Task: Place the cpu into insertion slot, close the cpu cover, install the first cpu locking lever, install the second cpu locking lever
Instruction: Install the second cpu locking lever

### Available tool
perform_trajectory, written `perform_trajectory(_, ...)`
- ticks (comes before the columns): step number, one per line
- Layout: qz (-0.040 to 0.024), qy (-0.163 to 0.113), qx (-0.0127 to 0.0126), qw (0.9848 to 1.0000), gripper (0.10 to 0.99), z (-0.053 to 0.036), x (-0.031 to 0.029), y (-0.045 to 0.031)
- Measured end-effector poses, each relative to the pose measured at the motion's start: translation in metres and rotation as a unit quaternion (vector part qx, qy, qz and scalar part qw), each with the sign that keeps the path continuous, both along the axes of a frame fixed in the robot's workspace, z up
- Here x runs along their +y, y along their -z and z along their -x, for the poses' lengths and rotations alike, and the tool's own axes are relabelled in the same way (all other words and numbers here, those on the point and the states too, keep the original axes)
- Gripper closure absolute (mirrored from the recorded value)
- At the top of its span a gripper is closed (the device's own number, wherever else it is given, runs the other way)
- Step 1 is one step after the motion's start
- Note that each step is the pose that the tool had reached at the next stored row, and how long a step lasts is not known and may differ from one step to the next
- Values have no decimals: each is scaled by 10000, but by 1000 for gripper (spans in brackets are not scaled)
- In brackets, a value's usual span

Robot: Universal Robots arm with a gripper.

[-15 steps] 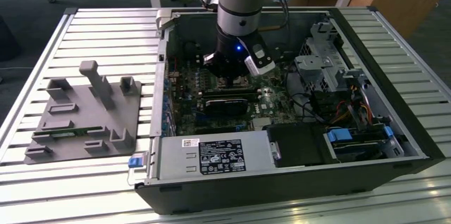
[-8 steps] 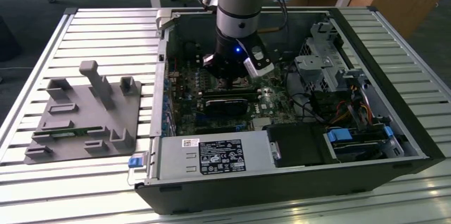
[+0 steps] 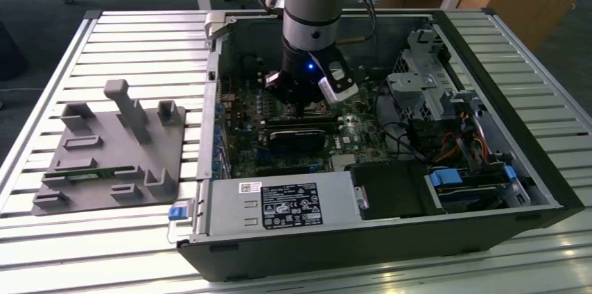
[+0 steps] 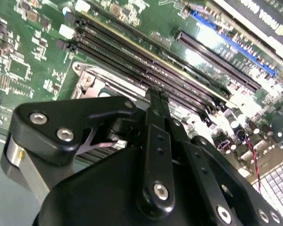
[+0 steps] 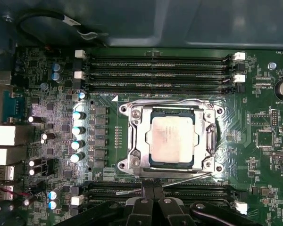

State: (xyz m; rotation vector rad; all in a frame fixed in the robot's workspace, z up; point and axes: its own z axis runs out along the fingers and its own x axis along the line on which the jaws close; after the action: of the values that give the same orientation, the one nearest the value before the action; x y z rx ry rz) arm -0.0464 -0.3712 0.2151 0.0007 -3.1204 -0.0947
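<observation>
Silvery square cpu cover (image 5: pixel 172 136) down over tan cpu (image 5: pixel 172 137) just ahead of my black gripper (image 5: pixel 153 188), fingers together, empty; lever step in hand, needs hooking thin wire lever.

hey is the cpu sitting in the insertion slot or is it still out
In. In the first wrist view the cpu lies flat inside the insertion slot, with the cpu cover framing it.

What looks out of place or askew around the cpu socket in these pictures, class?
The thin wire lever sticks out askew over the memory slots, not hooked down. In the first wrist view the cpu lies flat and square in the insertion slot, with the cpu cover framing it evenly. The gripper sits beside the socket's edge.
</observation>
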Motion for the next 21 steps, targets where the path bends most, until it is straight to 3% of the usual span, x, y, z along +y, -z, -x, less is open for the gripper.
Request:
perform_trajectory(7, -37, 0, 0, 10000, 980, 2, -26, 0)
perform_trajectory(21, -46, 0, 0, 10000, 980, 3, -68, 0)
